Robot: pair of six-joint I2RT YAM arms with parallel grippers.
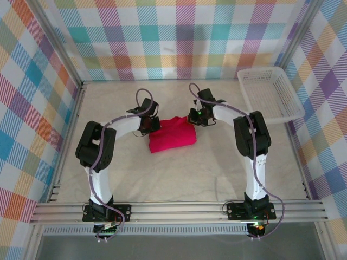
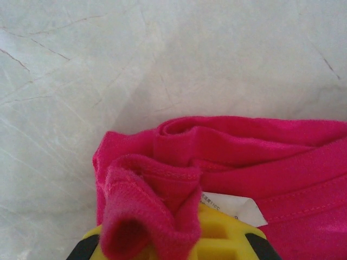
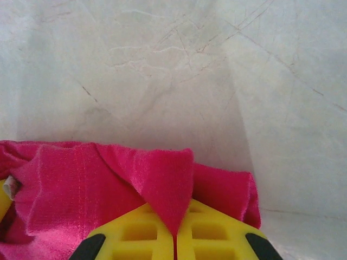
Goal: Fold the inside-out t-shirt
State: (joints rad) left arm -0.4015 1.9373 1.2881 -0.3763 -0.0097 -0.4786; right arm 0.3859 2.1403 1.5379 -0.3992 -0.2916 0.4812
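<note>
— So, where's the t-shirt (image 1: pixel 172 134)?
— Bundled mid-table (image 1: pixel 162 179), long axis left to right, between both claws. The left claw (image 1: pixel 147 125) is closed, apparently pinching the far-left corner (hem bunches over it). The right claw (image 3: pixel 174 238) is clamped on the far-right corner. The basket (image 1: pixel 268 95) sits well apart, right.

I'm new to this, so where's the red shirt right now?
In the top view the shirt lies bunched mid-table, pinched between the left gripper and right gripper, left of the basket.
</note>
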